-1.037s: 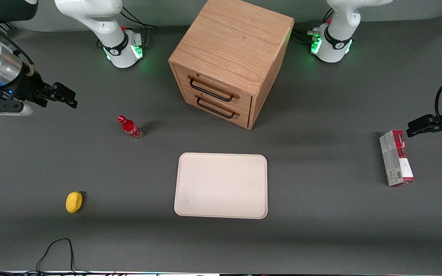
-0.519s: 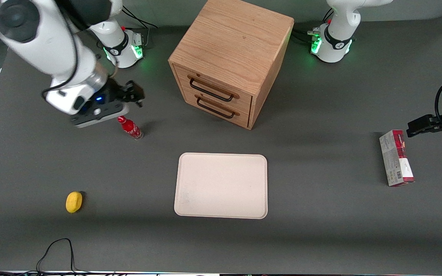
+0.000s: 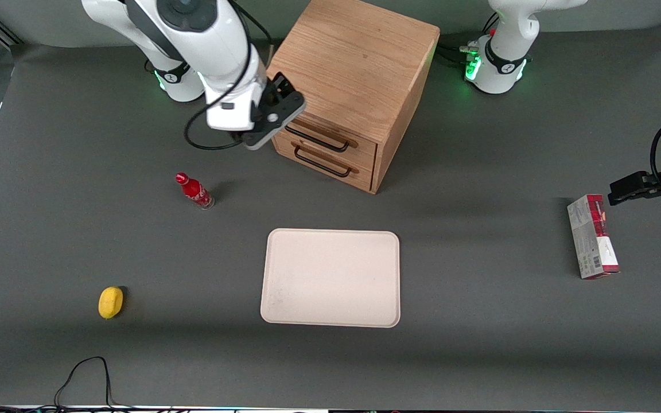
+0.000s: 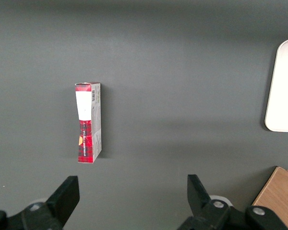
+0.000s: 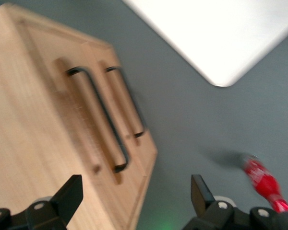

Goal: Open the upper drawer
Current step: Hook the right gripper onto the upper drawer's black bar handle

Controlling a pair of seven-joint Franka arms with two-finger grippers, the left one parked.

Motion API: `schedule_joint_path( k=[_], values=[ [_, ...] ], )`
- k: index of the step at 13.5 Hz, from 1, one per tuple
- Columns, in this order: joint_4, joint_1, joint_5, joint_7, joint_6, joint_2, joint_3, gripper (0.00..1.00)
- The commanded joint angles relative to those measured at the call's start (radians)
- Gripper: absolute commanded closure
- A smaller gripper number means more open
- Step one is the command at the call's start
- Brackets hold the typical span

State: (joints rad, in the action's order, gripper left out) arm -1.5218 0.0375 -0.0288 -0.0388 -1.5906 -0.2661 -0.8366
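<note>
Up near the top corner of the wooden cabinet [image 3: 345,86], at the end nearer the working arm, the gripper [image 3: 286,97] hangs with its two fingers spread apart and nothing between them; the right wrist view shows the same wide gap between the fingertips [image 5: 69,194]. Just below it sits the upper drawer [image 3: 330,133], shut flush in the cabinet face, with its long black wire handle [image 3: 316,135] running lengthwise across the front, parallel to the lower drawer [image 3: 326,162] beneath. The drawer front faces the front camera at a slant, turned toward the working arm's end of the table. A small red bottle [image 3: 194,191] with white script, too small to read, stands nearer the camera than the gripper. A cream tray [image 3: 330,278] lies in front of the cabinet, well apart from it. A yellow lemon-like object [image 3: 111,302] rests toward the working arm's end, and a red and white carton [image 4: 89,122] with unreadable print lies flat toward the parked arm's end.
</note>
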Motion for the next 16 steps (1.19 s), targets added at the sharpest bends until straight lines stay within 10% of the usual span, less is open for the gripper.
schedule_joint_path(
  k=[1,16],
  values=[
    [0.034,0.01,-0.097,0.152,-0.002,-0.106,-0.015,0.0],
    [-0.17,0.001,-0.023,0.278,-0.256,-0.186,-0.013,0.0]
  ],
)
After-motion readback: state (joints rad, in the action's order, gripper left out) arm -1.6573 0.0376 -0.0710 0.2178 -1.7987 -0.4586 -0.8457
